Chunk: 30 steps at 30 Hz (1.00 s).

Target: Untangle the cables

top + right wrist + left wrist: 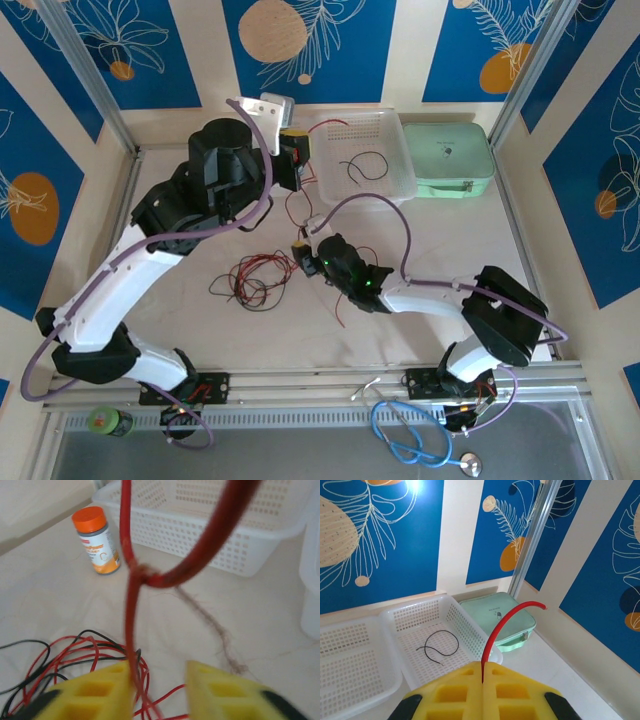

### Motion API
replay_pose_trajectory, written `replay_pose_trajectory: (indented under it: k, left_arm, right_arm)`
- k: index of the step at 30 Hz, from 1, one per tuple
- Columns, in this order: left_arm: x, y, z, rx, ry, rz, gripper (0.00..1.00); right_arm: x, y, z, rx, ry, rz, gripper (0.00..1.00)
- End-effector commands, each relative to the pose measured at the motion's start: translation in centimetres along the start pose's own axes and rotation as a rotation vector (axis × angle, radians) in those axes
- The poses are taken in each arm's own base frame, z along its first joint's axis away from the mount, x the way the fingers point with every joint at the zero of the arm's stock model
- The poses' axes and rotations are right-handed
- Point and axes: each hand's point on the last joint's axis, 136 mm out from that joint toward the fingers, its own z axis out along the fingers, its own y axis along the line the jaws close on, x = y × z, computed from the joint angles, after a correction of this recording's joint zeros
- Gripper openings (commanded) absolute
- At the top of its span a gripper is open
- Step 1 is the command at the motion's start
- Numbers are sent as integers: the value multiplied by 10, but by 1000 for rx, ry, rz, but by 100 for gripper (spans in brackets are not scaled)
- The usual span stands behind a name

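A pale table [280,340] is seen from above, with both arms bolted at its near edge. The left arm [130,270] is stretched toward the far side, and the right arm [440,295] is bent in toward the middle. A white mesh basket [390,130] is set at the far edge, and a mint-green case [450,158] is placed just beside it. A tangle of cables [255,278], red and black, is spread on the table near the middle, close to the right gripper.

The left gripper [482,672] is held beside the basket, with its yellow pads pressed together. A red cable [497,630] is pinched between them and is arched upward from the seam. The right gripper [160,680] is held above the table with its pads parted by a clear gap. A second red strand [131,610] is run down against the inner edge of one pad and is not clamped. Higher up, this strand is crossed with another red length.

An orange-capped bottle [97,540] is stood upright near the basket. A short black cable [440,647] is curled on the basket floor.
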Motion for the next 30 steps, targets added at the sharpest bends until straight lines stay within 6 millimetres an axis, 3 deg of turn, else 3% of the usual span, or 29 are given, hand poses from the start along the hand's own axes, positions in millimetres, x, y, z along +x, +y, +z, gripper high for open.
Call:
replay_pose_trajectory:
  k: [1, 4, 5, 12, 18, 22, 30]
  left_arm:
    - [-35, 1, -25, 19, -106, -13, 0]
    - [-36, 3, -27, 11, -110, -10, 0]
    - [-37, 4, -28, 7, -113, -8, 0]
    - [-43, 14, -32, -50, -136, 19, 0]
    - [-61, 33, -42, -163, -197, 66, 0]
    - [-73, 56, -45, -317, -243, 135, 0]
    - [-80, 84, -42, -501, -252, 229, 0]
  right_arm:
    - [-9, -8, 4, 52, -20, 45, 18]
    - [-5, -8, 4, 55, -6, 51, 10]
    - [-3, -9, 3, 60, 0, 52, 0]
    - [19, -14, -9, 66, 61, 56, 0]
    - [62, -26, -23, 90, 179, 94, 0]
    - [91, -37, -33, 123, 247, 136, 0]
    - [112, -50, -42, 187, 307, 184, 0]
